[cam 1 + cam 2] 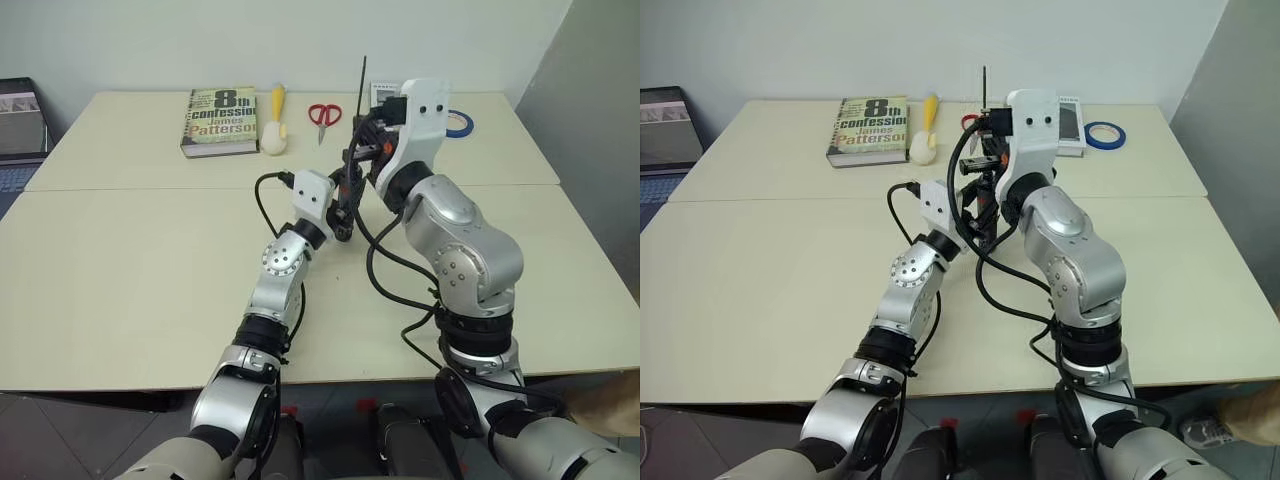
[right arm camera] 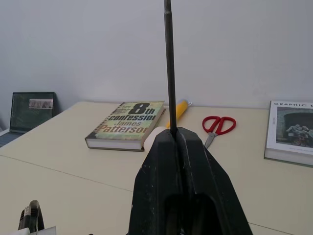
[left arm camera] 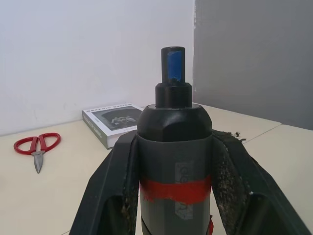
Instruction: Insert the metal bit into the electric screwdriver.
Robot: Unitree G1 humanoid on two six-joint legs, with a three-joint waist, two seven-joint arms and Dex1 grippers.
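Near the worktop's (image 1: pixel 150 300) far edge lies a paperback (image 1: pixel 220 121) reading "8th confession, James Patterson"; beside it are a yellow-handled brush (image 1: pixel 277 122) and red scissors (image 1: pixel 324 116), then a book (image 2: pixel 289 131) headed "GRAPHIC". The left hand (image 3: pixel 171 161) clamps the electric screwdriver (image 3: pixel 174 166) upright above mid-worktop. The right hand (image 2: pixel 180 142), fingers pinched together, holds the metal bit (image 2: pixel 169 68) pointing up.

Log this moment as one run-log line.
left gripper: shut on screwdriver | right gripper: shut on bit, pointing up | bit not inserted | both above table
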